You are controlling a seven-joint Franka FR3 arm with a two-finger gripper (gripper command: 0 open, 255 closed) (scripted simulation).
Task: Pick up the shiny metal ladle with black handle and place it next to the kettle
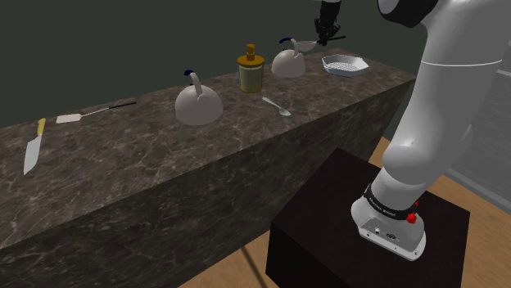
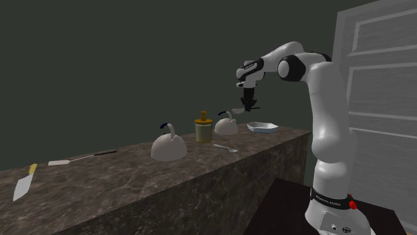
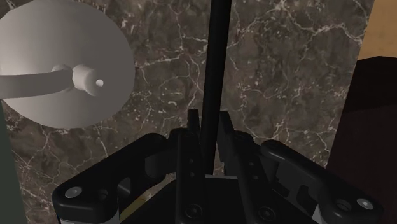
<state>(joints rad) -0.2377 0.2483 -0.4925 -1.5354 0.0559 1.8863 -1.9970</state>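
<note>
Above counter (image 1: pixel 147 155) | gripper (image 3: pixel 207 124) clenched on 1 ladle (image 1: pixel 305 46) | 2 kettles (image 1: pixel 199 105), (image 1: pixel 288 64) | 1 spoon (image 1: pixel 277 106) | 1 knife (image 1: pixel 33 149) | 1 spatula (image 1: pixel 88 113)

Bare counter (image 3: pixel 286 76) lies open beside the kettle (image 3: pixel 63 70), with the white dish (image 1: pixel 344 65) flanking the gap.

— What colour is the counter (image 1: pixel 164 168)?
— Dark brown stone, veined with thin pale lines.
— And the kettle (image 1: pixel 198 106) mid-counter?
— Pale grey with a dark tip on its handle. The second kettle (image 1: pixel 288 64), nearer the counter's end, looks the same.
— Between them?
— A jar (image 1: pixel 250 77), olive-yellow with an amber lid. The dish (image 1: pixel 344 65) at the end corner is white, the knife (image 1: pixel 33 149) has a yellow handle, and the ladle (image 3: pixel 217 63) has a black handle, in a black gripper (image 3: pixel 208 116).
</note>
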